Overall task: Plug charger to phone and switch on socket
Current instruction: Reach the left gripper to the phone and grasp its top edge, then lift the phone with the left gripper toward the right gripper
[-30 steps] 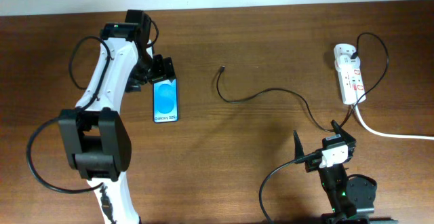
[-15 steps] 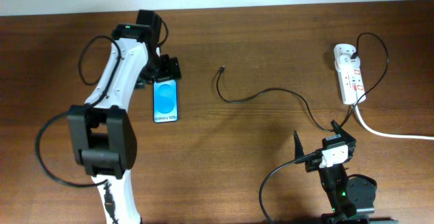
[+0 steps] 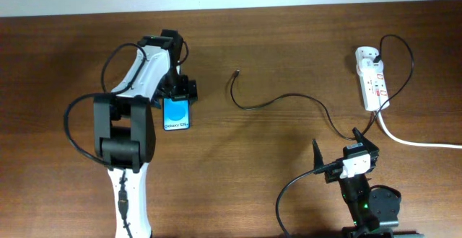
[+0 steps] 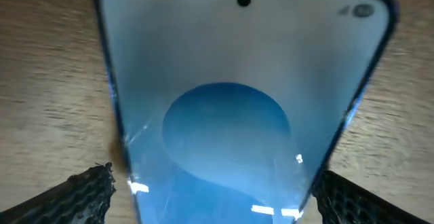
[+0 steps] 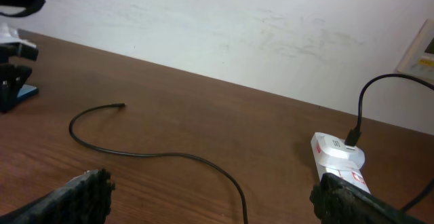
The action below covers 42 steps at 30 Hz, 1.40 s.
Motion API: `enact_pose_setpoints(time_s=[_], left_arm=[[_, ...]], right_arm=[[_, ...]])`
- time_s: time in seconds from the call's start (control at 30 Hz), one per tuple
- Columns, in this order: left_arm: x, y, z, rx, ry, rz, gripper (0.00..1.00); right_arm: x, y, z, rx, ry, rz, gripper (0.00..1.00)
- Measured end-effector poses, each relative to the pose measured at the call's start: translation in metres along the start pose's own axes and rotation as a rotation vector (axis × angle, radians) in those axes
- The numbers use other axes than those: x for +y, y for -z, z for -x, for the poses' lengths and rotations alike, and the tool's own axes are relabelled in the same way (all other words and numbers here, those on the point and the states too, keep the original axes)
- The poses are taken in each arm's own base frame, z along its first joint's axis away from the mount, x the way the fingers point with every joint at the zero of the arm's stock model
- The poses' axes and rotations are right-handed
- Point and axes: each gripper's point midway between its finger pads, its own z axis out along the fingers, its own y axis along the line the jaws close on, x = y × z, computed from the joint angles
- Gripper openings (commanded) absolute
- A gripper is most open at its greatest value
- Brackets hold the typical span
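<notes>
Likely a robotics lab: a white robot arm [image 3: 141,72] at a wooden table [image 3: 289,43], plain white wall [image 5: 203,20] behind.

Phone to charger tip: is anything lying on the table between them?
Nothing. The overhead view shows only bare table between the phone and the charger tip.

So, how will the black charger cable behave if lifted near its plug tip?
Probably floppy: the charger lies in loose curves, so its free length would sag and trail. Likely light, being thin. Its far end enters the socket, so hard pulling may drag that.
</notes>
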Motion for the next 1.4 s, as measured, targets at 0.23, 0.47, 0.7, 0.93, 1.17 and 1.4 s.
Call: enact_pose_setpoints(time_s=[0.23, 0.47, 0.7, 0.93, 1.17, 1.4], left_arm=[[-0.003, -0.003, 0.0, -0.013, -0.009, -0.009, 0.93], [-0.005, -0.003, 0.004, -0.036, -0.094, -0.019, 0.92], [-0.005, -0.003, 0.006, -0.046, -0.157, -0.014, 0.73], [-0.006, -0.002, 0.006, -0.047, -0.104, -0.02, 0.66], [-0.014, 0.025, 0.014, -0.048, -0.096, -0.051, 0.66], [-0.021, 0.043, 0.015, -0.049, -0.074, -0.091, 0.58]], right_arm=[[0.0, 0.0, 0.0, 0.0, 0.001, 0.0, 0.98], [0.0, 0.0, 0.0, 0.0, 0.001, 0.0, 0.98], [0.0, 0.0, 0.0, 0.0, 0.0, 0.0, 0.98], [0.0, 0.0, 0.0, 0.0, 0.0, 0.0, 0.98], [0.0, 0.0, 0.0, 0.0, 0.001, 0.0, 0.98], [0.0, 0.0, 0.0, 0.0, 0.001, 0.0, 0.98]])
